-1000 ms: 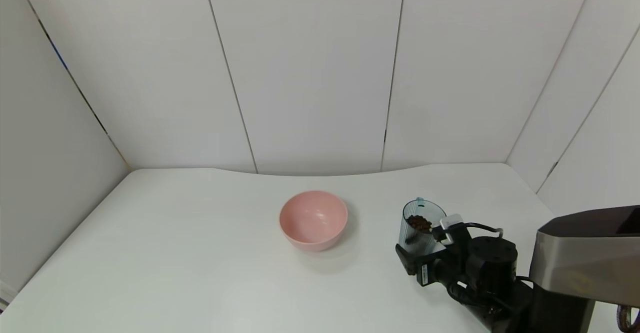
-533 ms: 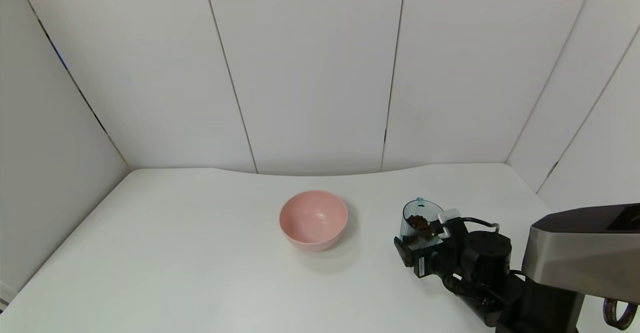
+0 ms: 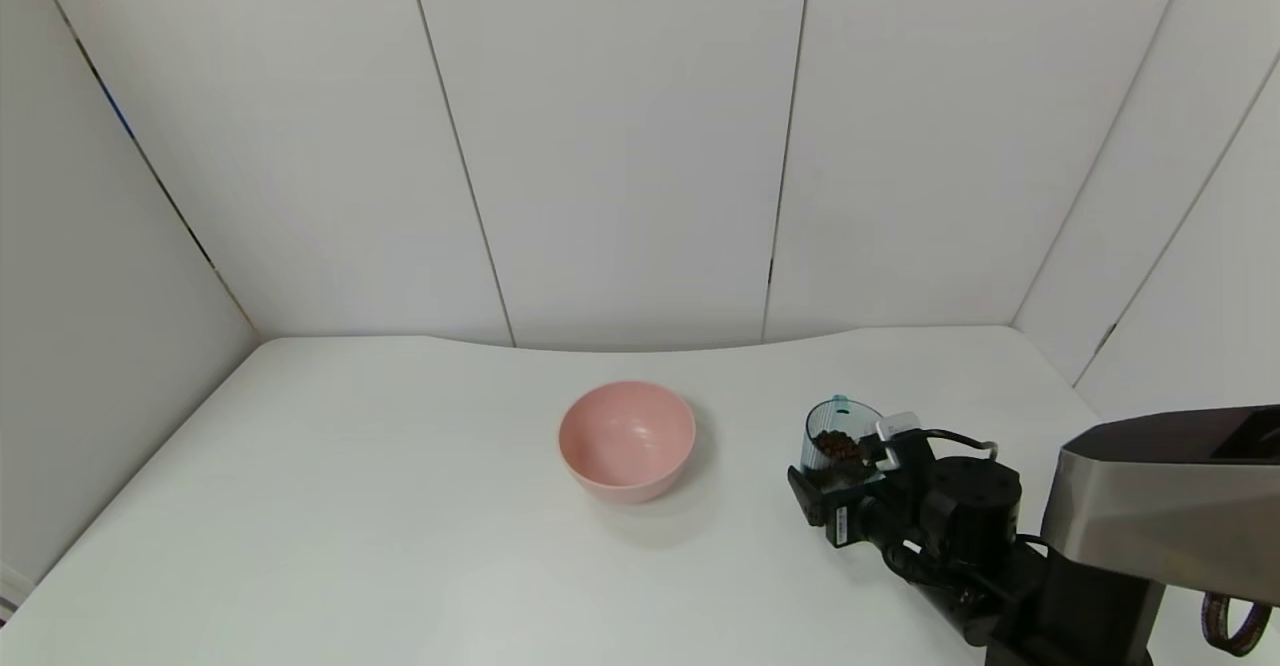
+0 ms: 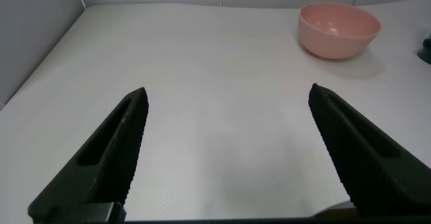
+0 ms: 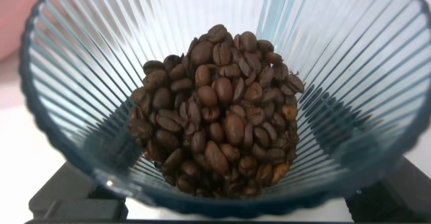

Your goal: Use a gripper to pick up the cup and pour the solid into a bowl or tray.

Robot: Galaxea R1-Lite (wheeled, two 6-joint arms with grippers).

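Evidently the right claw (image 3: 835,491) was open around the lower body of the cup (image 3: 838,438), which sat to the right of the bowl (image 3: 627,439) and well apart from it; from the head view it could not be told whether the cup's base rested on the white counter (image 3: 400,506) or hung just above it. The right wrist view looked straight down into the ribbed, translucent cup (image 5: 222,96) at the beans (image 5: 215,109), a modest heap in the bottom that left most of the wall bare. Judging by that, the load was light, and thin plastic of this kind would likely flex under a hard squeeze and be a little slick, so a moderate grip low on the body, clear of the small handle at the rim, seemed the sensible hold. The beans looked hard, dry and loose, so they would probably roll out all at once when tipped; a slow tilt over the bowl would suit them. The bowl looked stiff but light enough to skid if bumped. Meanwhile the left claw (image 4: 225,150) hung released over bare counter (image 4: 222,83), parked well to the left of the bowl (image 4: 340,29).
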